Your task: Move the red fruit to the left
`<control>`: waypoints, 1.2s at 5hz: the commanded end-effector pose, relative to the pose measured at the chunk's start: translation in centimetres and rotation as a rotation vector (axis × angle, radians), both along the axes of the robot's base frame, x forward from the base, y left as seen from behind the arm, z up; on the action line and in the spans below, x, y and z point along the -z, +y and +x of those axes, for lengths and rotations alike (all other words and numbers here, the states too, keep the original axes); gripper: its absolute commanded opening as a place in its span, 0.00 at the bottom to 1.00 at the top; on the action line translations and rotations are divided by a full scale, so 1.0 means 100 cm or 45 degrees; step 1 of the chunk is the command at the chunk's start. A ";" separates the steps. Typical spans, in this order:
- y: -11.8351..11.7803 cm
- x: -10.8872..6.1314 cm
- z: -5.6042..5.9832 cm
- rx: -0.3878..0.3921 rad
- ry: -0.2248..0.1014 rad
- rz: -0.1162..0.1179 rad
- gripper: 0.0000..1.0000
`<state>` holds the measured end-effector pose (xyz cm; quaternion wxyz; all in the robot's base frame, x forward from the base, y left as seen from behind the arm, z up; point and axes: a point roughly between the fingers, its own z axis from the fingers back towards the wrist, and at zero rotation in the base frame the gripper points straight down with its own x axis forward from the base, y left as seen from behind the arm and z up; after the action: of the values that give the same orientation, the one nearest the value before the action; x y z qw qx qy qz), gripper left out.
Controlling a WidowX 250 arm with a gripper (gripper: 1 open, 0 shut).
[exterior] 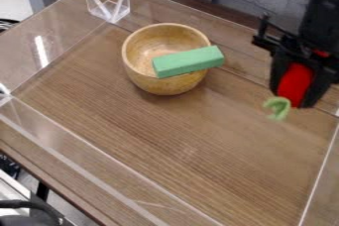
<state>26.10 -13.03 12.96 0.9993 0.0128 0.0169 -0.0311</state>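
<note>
Red fruit, a small rounded toy with a light green leafy stem, hangs clamped in the black gripper above the desk's far right side. Carried left, it could strike the round wooden bowl holding a green rectangular block, or slip free. No readable writing or brand is visible.

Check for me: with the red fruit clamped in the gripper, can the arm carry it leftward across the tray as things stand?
Probably yes. The gripper holds the red fruit above the wood at the right. The wooden bowl with the green block sits further back; the nearer tray floor looks bare.
</note>
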 end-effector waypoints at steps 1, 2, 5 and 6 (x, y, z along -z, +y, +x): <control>-0.012 -0.007 0.004 0.009 -0.035 -0.017 0.00; -0.016 -0.012 0.004 0.002 -0.037 -0.020 0.00; 0.049 -0.042 0.001 -0.190 -0.080 -0.041 0.00; 0.097 -0.044 0.000 -0.235 -0.066 -0.036 0.00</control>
<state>26.08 -3.14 16.12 0.9977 0.0025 0.0136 0.0659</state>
